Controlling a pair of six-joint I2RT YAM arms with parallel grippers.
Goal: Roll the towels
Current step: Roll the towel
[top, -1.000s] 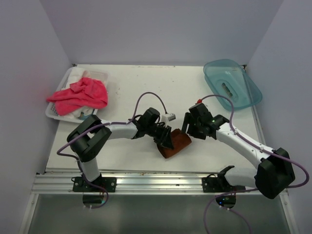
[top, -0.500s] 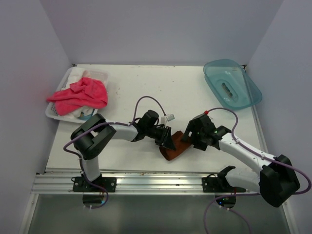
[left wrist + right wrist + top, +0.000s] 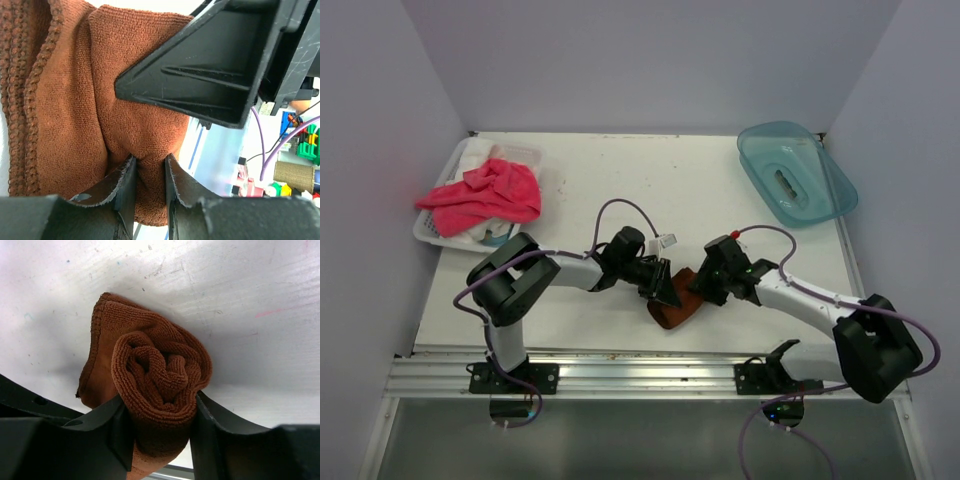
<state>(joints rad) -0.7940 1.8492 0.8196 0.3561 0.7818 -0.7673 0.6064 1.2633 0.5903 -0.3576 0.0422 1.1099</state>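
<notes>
The rust-brown towel [image 3: 678,307] lies rolled near the table's front middle, between both arms. My left gripper [image 3: 665,290] is shut on a fold of this towel [image 3: 75,100]; the cloth fills the narrow gap between its fingers [image 3: 125,185]. My right gripper [image 3: 703,285] is shut on the towel's other end, its fingers [image 3: 212,422] pressing both sides of the spiral roll [image 3: 160,375]. The pink-red towel [image 3: 485,193] lies crumpled over a white basket at the back left, far from both grippers.
A white basket [image 3: 428,232] with white cloths stands at the left edge. A teal plastic tray [image 3: 795,172] sits at the back right. A metal rail [image 3: 620,375] runs along the table's front edge.
My right gripper came down and left onto the brown towel's end and closed on the roll. My left gripper kept its hold and shifted slightly.
</notes>
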